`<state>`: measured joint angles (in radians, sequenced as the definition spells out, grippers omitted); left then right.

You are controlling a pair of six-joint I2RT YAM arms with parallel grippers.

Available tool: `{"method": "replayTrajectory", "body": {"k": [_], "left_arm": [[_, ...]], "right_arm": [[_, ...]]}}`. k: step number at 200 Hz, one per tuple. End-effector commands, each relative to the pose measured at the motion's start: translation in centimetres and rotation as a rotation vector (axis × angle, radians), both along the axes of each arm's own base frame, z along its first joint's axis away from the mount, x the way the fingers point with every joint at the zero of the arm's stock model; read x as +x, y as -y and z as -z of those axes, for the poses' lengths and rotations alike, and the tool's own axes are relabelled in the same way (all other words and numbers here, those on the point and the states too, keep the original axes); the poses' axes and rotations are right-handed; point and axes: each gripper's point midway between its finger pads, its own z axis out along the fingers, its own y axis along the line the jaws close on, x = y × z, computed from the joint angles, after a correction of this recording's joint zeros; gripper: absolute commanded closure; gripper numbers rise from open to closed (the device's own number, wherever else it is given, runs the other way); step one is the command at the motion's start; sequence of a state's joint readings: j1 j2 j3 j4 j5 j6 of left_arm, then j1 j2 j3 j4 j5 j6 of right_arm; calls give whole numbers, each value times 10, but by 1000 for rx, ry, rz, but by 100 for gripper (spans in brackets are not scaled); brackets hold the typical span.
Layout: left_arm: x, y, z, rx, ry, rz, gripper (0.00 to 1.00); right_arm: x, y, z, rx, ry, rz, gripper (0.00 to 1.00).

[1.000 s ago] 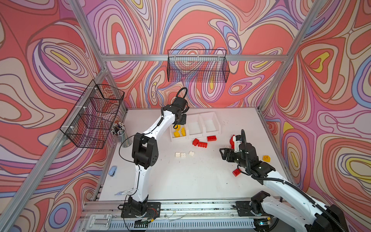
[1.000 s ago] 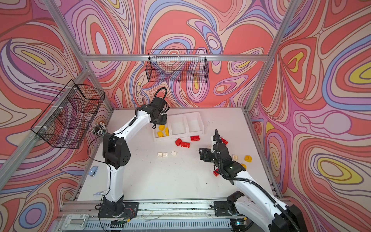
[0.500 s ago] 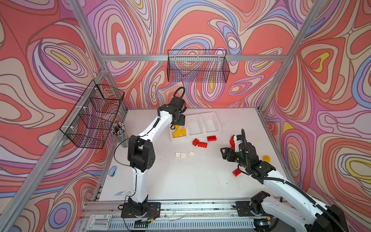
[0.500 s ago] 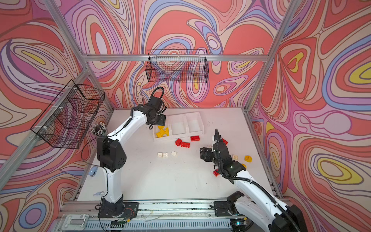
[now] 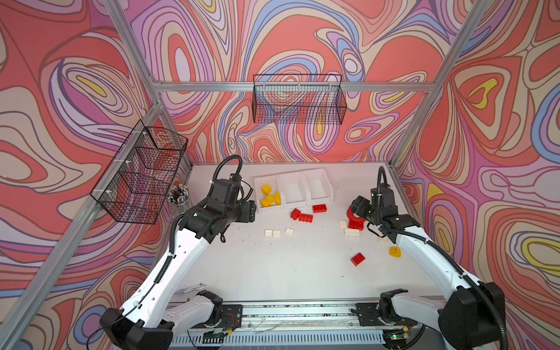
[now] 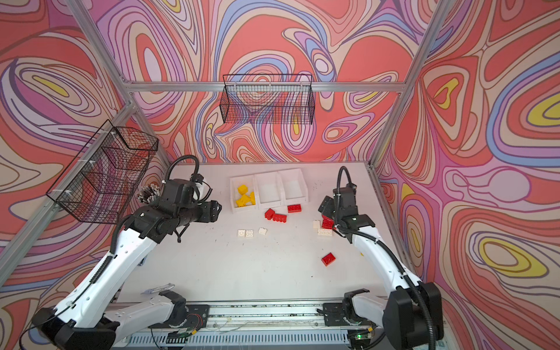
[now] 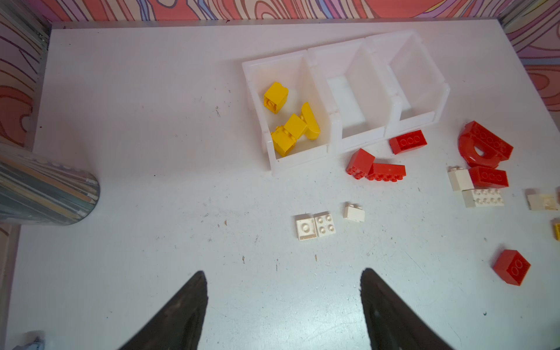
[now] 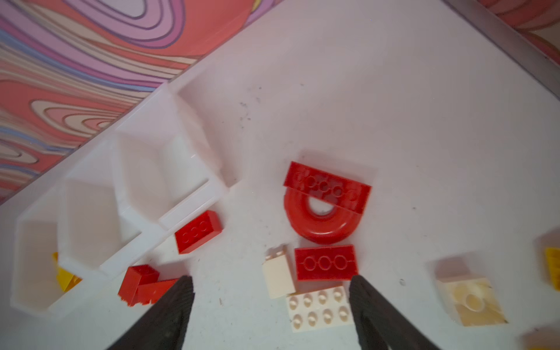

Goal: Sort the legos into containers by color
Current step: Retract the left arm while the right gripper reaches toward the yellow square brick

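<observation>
Legos (image 7: 385,171) in red and white lie scattered on our surface (image 7: 151,121); several yellow ones (image 7: 295,125) sit in the left-end bin of the containers (image 7: 335,121). Our left fingers (image 7: 181,318) and right fingers (image 8: 169,318) both gape wide, gripping nothing.

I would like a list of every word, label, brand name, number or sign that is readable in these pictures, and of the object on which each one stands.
None: no text can be read in any view.
red bricks: only moulded rings and studs, with no legible letters.
white bins: plain, no label visible.
cup of pencils: any print is too small and blurred to read.
</observation>
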<state>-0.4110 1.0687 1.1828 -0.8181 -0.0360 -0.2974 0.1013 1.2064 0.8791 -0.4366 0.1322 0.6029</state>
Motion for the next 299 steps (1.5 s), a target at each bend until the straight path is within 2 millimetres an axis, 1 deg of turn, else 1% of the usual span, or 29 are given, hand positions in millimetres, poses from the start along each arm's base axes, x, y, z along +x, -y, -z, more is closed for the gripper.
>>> {"method": "replayTrajectory", "body": {"k": [1,4,7,11,26,41,54,60,76,94,111,125,145,176,198,217,233,252,274,299], "left_arm": [[-21,5,13,-91,-15,28,21],[-24,6,15,-101,-13,29,21],[-26,6,18,-108,-14,30,21],[-28,7,22,-122,-16,35,21],[-36,14,29,-166,-25,67,21],[-40,17,31,-173,-36,95,21],[-42,17,29,-168,-23,110,21],[-43,16,28,-163,-16,112,21],[-49,18,30,-121,-6,134,21],[-53,14,35,-50,7,133,21],[-55,16,38,-28,3,147,19],[-56,20,39,-35,-4,159,19],[-54,23,44,-31,-23,164,19],[-52,34,48,-70,-50,188,19],[-52,44,54,-105,-75,210,20],[-51,49,58,-128,-92,217,20],[-50,51,60,-146,-86,213,21],[-50,51,61,-154,-73,209,21],[-49,46,62,-137,-66,192,21],[-47,45,64,-131,-62,186,21]], "right_arm": [[-17,45,9,14,-100,145,15],[-19,53,8,6,-107,169,15],[-20,56,9,4,-112,177,15],[-23,66,8,-4,-118,201,15],[-30,85,8,-36,-145,260,14],[-40,102,21,-31,-189,330,14],[-49,114,38,5,-227,377,13],[-54,123,48,32,-249,410,13],[-70,148,66,53,-298,490,12],[-88,174,73,48,-315,567,10],[-98,190,75,54,-303,624,10],[-99,195,79,67,-300,650,9],[-93,198,86,90,-285,671,9],[-86,205,89,88,-237,703,9],[-78,202,97,125,-226,697,9],[-75,199,103,157,-208,702,9],[-72,195,107,180,-196,697,10],[-62,194,112,198,-194,672,11],[-51,195,114,164,-208,648,11],[-41,191,126,164,-242,616,12]]}}
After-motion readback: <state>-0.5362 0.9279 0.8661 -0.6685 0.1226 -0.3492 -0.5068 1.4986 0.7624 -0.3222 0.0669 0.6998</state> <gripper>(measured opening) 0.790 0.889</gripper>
